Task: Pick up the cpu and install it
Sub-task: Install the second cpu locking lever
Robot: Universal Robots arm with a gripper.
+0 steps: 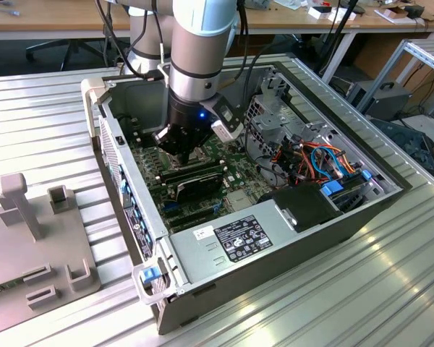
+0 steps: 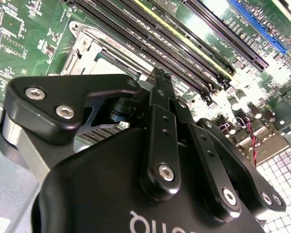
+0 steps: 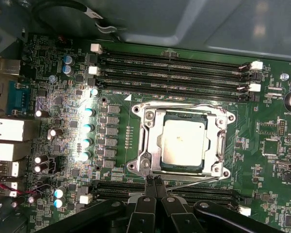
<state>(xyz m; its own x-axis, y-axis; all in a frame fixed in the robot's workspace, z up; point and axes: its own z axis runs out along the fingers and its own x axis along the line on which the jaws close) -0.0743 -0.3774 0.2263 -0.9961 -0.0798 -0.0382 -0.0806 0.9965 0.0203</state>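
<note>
- The cpu (image 3: 183, 141) lies flat in the metal socket frame (image 3: 150, 145) at the centre of the first wrist view; its pale face is up, its edges run square with the frame, and nothing is touching it
- The gripper (image 3: 153, 180) enters at the lower centre of that frame; its two fingertips (image 3: 149, 180) are pressed together with nothing between them, so it is clenched and empty; the tips sit just beside the frame's near edge, close to a thin wire lever (image 3: 194, 181) that runs along that edge
- In the second wrist view the gripper (image 2: 160, 77) reaches up through the middle of the frame, its black fingers closed into one narrow point; the socket frame (image 2: 89, 51) shows in the upper left and the long black memory slots (image 2: 184, 48) run across the upper middle
- In the exterior view the arm (image 1: 199, 50) comes down from the top centre into the open computer case (image 1: 296, 253); the gripper (image 1: 175, 144) hangs low over the green motherboard (image 1: 228, 163) at centre frame
- The case rests on a ribbed metal table (image 1: 362, 296); a grey fixture plate (image 1: 29, 253) lies at the lower left of that frame, well apart from the case
</note>
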